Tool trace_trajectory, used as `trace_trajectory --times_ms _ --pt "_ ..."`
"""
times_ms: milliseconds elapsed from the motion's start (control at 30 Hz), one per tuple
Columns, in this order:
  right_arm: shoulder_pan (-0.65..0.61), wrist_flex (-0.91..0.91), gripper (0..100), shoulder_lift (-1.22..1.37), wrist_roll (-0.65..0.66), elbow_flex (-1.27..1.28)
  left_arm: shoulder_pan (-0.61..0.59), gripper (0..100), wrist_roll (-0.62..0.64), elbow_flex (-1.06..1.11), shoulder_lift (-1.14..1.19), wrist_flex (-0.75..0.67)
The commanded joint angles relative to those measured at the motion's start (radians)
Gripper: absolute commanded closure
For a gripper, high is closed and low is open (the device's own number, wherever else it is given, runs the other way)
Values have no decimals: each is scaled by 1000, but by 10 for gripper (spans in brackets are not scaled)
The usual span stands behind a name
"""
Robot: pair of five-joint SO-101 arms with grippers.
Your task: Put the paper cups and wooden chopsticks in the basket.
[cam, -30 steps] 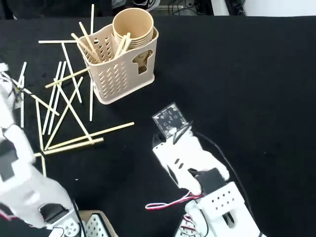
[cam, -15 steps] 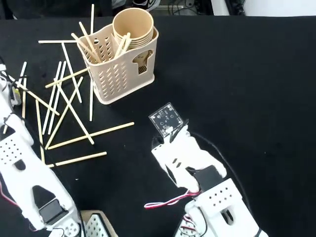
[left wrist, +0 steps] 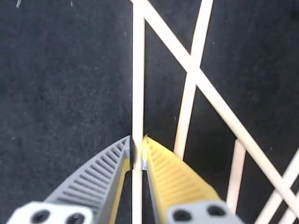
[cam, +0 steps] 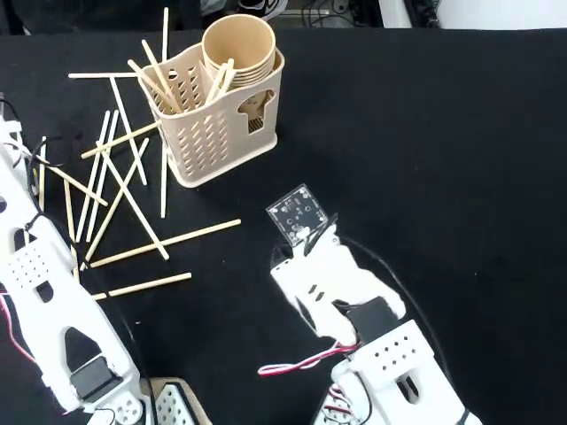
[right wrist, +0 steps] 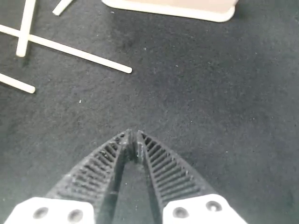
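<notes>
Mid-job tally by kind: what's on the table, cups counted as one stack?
basket: 1
paper cup stack, in the basket: 1
chopsticks in the basket: about 5
loose chopsticks on the table: about 13, overlapping; left hand grips one
Total: about 20

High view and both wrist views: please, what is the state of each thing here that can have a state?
Beige perforated plastic basket: upright, partly filled.
Stack of tan paper cups: nested, upright in the basket.
Wooden chopsticks in the basket: standing slanted.
Loose wooden chopsticks: lying crossed on the black table.
Left gripper: fingers shut on one loose chopstick.
Right gripper: fingers shut, empty.
</notes>
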Motion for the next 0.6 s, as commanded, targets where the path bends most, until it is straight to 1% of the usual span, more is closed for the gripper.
trace_trajectory --times_ms 0,100,167,267,333,433,567 --pt "-18 -20 983 5 8 -42 -48 972 34 -1 -78 43" --pt "-18 -37 983 12 9 -41 -85 972 104 36 -140 44" --pt "-14 -64 983 13 9 -24 -113 972 133 124 -209 46" --pt "-14 -80 983 13 9 -12 -148 972 170 340 -359 46" --pt "-14 -81 983 13 9 -12 -159 971 172 509 -486 44" --pt "-14 -81 983 13 9 -12 -156 971 169 725 -687 43" --pt "-14 -81 983 13 9 -10 -148 971 169 951 -971 38"
